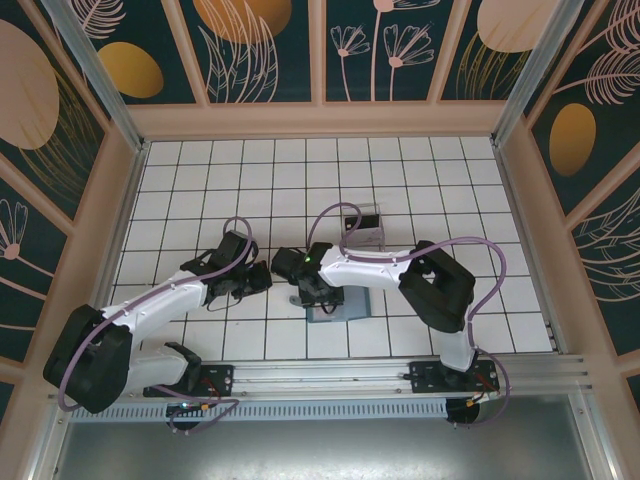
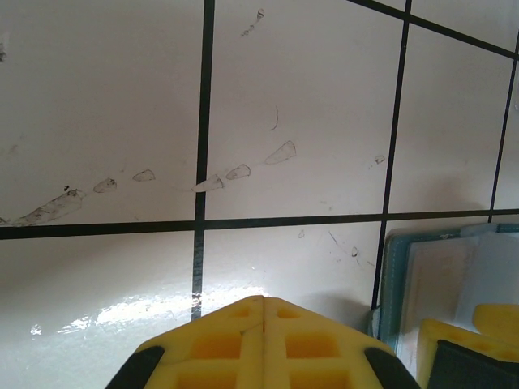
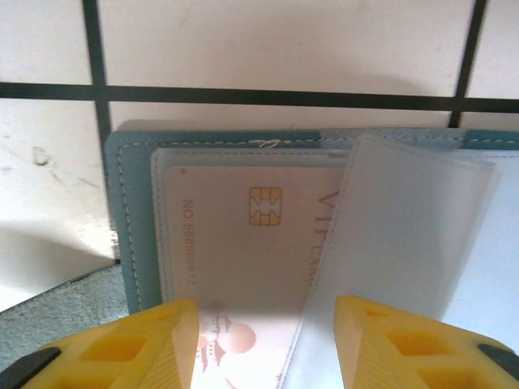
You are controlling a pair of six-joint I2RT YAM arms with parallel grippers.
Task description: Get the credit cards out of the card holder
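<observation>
One pale card [image 3: 243, 235] sits sleeved in the open card holder [image 3: 134, 211] on the surface [image 1: 420, 170]. Our right hand [image 3: 268, 340] hovers over it, half-open and empty; our left hand [image 2: 263, 304] is shut alongside. We reckon next is pinching the card's edge and sliding it out.

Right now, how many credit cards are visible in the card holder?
1: a pale chip card sleeved in the open card holder, just ahead of the right gripper. The frosted flap may hide others.

Matt teal card holder [image 3: 128, 203], leather-like w/ stitched edge; clear glossy plastic sleeves [image 3: 405, 235]. Glossy white tiled tabletop [image 2: 97, 81], scuffed; right pincer [image 3: 261, 308] matt yellow plastic.
</observation>
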